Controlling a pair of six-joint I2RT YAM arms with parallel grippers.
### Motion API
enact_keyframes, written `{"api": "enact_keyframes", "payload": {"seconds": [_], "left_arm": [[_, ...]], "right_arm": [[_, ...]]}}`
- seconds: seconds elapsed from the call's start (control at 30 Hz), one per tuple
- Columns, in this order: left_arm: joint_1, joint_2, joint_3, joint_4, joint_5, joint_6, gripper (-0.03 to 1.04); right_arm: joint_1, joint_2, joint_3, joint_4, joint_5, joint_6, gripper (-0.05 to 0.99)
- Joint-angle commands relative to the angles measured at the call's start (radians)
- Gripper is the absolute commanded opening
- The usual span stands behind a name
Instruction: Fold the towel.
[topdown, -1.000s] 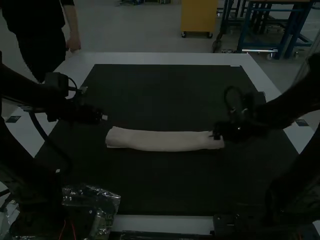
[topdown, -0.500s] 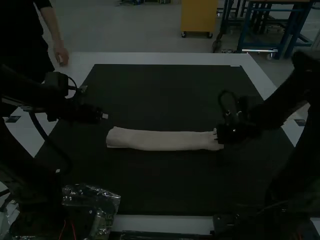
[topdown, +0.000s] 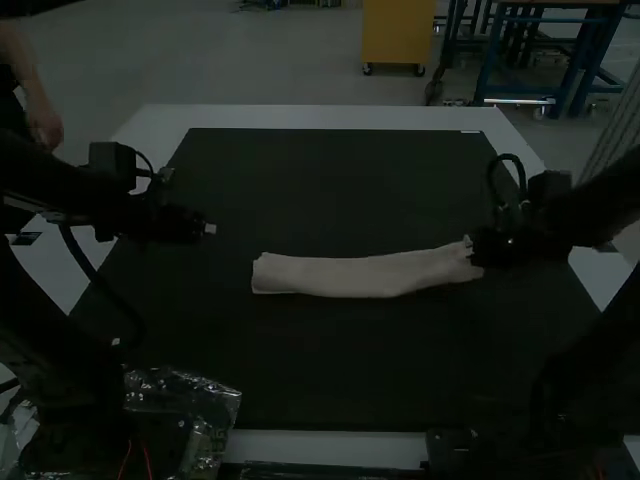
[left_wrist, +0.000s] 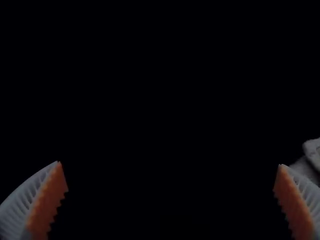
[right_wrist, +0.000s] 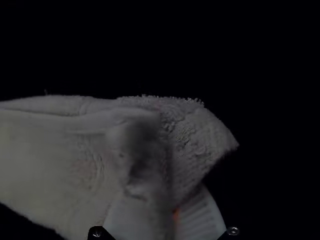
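- Gripping the towel (topdown: 350, 277) at its right end, the right gripper (topdown: 476, 248) has its fingers closed on the cloth.
- Seen from its own wrist, the right gripper (right_wrist: 170, 192) has the cloth pinched between white ribbed fingers (right_wrist: 200, 215), a sliver of orange between them; the rough-textured end flares out past the pinch to a pointed corner.
- From that held end the towel runs out as a long, narrow folded strip, its long axis going crosswise, from the right arm's side towards the left arm's side.
- That axis bends slightly: the left half lies nearly straight across, while the right half slants forward, away from the arm bases, up to the gripper.
- Its free left end points towards the left arm's side and is cut off fairly square, with a small peak at its far corner.
- The strip is over the middle of the dark mat (topdown: 340, 365); whether the held end is off the mat, I cannot tell.
- Beyond the free end and a little farther forward is the left gripper (topdown: 207, 230), apart from the towel, its fingers wide open and empty.
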Motion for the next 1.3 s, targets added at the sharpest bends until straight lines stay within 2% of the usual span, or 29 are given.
{"api": "enact_keyframes", "payload": {"seconds": [0.0, 0.3, 0.43, 0.63, 0.87, 1.27], "left_arm": [[-0.013, -0.022, 0.013, 0.015, 0.011, -0.011, 0.97], [-0.024, -0.022, -0.01, 0.055, 0.001, -0.014, 0.97], [-0.024, -0.022, -0.018, 0.078, 0.001, -0.019, 0.97], [-0.024, -0.014, -0.026, 0.095, 0.007, -0.018, 0.97], [-0.042, 0.0, -0.03, 0.119, 0.011, -0.018, 0.97], [-0.058, 0.001, -0.029, 0.148, 0.024, -0.024, 0.97]], "right_arm": [[0.028, -0.028, 0.022, -0.007, -0.035, 0.003, -0.02], [0.266, -0.028, 0.057, -0.007, -0.042, 0.132, -0.02], [0.389, -0.025, 0.061, 0.071, -0.032, 0.226, -0.02], [0.55, 0.003, 0.103, 0.133, -0.006, 0.289, -0.02], [0.677, 0.1, 0.18, 0.186, 0.002, 0.324, -0.02], [0.787, 0.276, 0.328, 0.209, 0.001, 0.352, -0.02]]}}
